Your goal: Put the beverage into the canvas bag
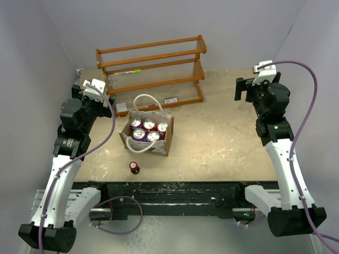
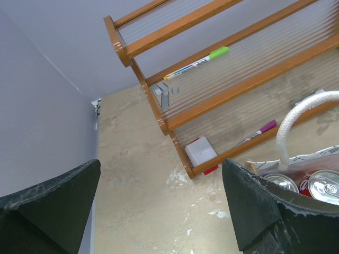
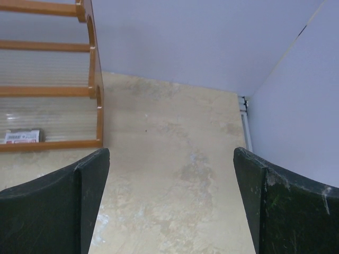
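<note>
Pale lilac walls point(image 1: 159, 21) close in a beige marbled table point(image 1: 228, 148); the left gripper point(image 2: 161, 209) hangs above its far left part with its fingers point(image 2: 53, 206) spread wide and nothing between them, and the right gripper point(image 3: 169, 203) hangs likewise apart and empty over bare surface on the other side. The canvas bag point(image 1: 144, 146) stands just to the left gripper's right, its white loop handle point(image 2: 296, 119) and two can tops showing past that finger; five cans point(image 1: 150, 125) already sit inside it. The beverage left to place, a small dark red can point(image 1: 134, 167), stands upright back toward the arm bases from the left gripper, just on the near side of the bag and apart from it, out of both wrist views. The step in hand looks to be the reach for this last can, not yet begun; the left arm seems the closer one, and it would need to draw back and swing down beside the bag, close on the can, then lift it over the rim into whatever gap the five leave. Ahead of the left gripper rises a wooden rack point(image 1: 153, 69) holding a green-capped marker point(image 2: 197, 62), a purple-tipped pen point(image 2: 260, 132) and a small white box point(image 2: 200, 152); none lies on the likely path; the upright handles and the crowded bag are the probable snags.
</note>
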You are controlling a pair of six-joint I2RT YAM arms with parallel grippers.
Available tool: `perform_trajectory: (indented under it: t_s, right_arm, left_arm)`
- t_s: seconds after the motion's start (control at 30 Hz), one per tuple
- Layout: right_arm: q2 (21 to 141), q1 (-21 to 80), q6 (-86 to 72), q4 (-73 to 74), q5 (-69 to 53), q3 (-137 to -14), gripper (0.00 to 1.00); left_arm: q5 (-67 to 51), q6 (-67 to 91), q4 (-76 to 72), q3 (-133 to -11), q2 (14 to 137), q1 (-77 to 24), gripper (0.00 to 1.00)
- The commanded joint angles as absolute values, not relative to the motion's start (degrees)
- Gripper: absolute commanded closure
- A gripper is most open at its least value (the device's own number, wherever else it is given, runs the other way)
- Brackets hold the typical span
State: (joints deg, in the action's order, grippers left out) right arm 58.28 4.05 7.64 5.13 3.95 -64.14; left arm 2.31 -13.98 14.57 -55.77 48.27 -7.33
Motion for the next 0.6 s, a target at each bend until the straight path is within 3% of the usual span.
perform_trajectory:
  t_s: [0.0,0.57]
  right_arm:
    - [56.9,3.1,7.3,1.0,4.5,-63.7,0.00]
    - [54.6,1.2,9.2,5.0,0.7,-63.8,0.00]
  left_arm:
    - [0.3,-12.4,11.1,-55.1,46.8,-6.2,0.01]
    - [-1.4,-8.4,17.8,-58.8,43.7,-4.5,0.01]
